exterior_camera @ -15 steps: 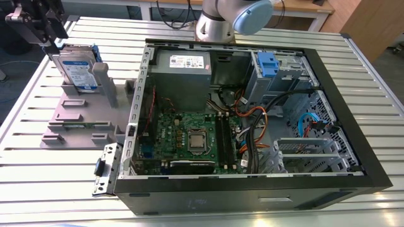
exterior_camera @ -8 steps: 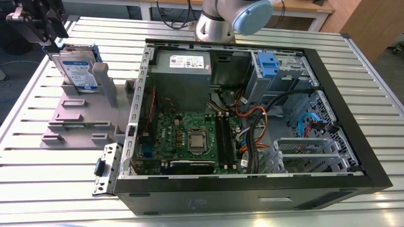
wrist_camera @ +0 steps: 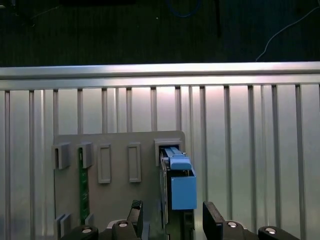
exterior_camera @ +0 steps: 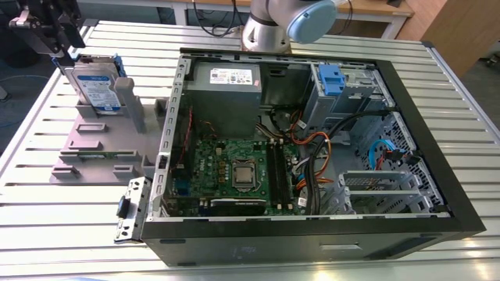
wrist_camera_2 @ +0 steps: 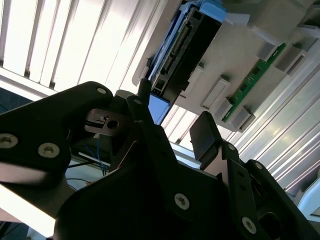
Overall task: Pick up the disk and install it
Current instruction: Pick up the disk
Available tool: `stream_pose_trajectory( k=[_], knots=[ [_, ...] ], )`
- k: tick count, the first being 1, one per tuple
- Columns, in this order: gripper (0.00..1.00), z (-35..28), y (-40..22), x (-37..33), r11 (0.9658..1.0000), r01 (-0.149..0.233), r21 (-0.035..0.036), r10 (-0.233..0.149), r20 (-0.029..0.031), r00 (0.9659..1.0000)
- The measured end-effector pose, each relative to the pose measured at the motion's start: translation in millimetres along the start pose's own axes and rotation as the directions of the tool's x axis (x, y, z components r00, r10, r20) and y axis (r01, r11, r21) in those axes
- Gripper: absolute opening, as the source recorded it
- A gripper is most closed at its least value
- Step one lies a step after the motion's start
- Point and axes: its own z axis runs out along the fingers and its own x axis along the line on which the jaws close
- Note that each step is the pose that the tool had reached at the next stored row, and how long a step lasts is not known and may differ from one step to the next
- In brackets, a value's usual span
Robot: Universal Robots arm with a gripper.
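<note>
Hovering open above the disk (wrist_camera: 182, 186) upright in the grey stand (wrist_camera: 119, 197), the gripper (wrist_camera: 173, 218) likely needs centring across its flat faces before closing.

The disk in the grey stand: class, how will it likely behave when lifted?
Probably rigid and heavy for its size: the disk looks metal, in a blue frame. Standing on edge in the stand, it might tip once freed.
</note>
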Motion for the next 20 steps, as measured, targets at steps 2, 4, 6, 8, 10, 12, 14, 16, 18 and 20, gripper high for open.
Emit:
stream_pose_trajectory(
  k=[2, 4, 6, 8, 10, 12, 14, 16, 18, 20],
  knots=[
    [0.59, 1.3, 0.1, -0.8, 1.0000, 0.000, -0.0003, 0.000, -0.0002, 1.0000],
    [0.59, 2.7, 0.4, -2.0, 1.0000, 0.000, -0.0001, 0.000, 0.0000, 1.0000],
    [0.59, 4.1, 0.8, -3.2, 1.0000, 0.000, 0.0000, 0.000, 0.0000, 1.0000],
    [0.59, 5.6, 1.3, -4.1, 1.0000, 0.000, -0.0001, 0.000, -0.0001, 1.0000],
    [0.59, 6.9, 1.7, -4.6, 1.0000, 0.000, -0.0001, 0.000, 0.0000, 1.0000],
    [0.59, 8.4, 2.1, -4.9, 1.0000, 0.000, 0.0000, 0.000, 0.0000, 1.0000],
    [0.59, 9.6, 2.3, -5.1, 1.0000, 0.000, -0.0001, 0.000, -0.0001, 1.0000],
    [0.59, 10.7, 2.4, -5.2, 1.0000, 0.000, -0.0001, 0.000, 0.0000, 1.0000],
    [0.59, 11.6, 2.4, -5.2, 1.0000, 0.000, -0.0001, 0.000, 0.0000, 1.0000],
    [0.59, 12.4, 2.4, -5.2, 1.0000, 0.000, -0.0001, 0.000, -0.0001, 1.0000]
  ],
)
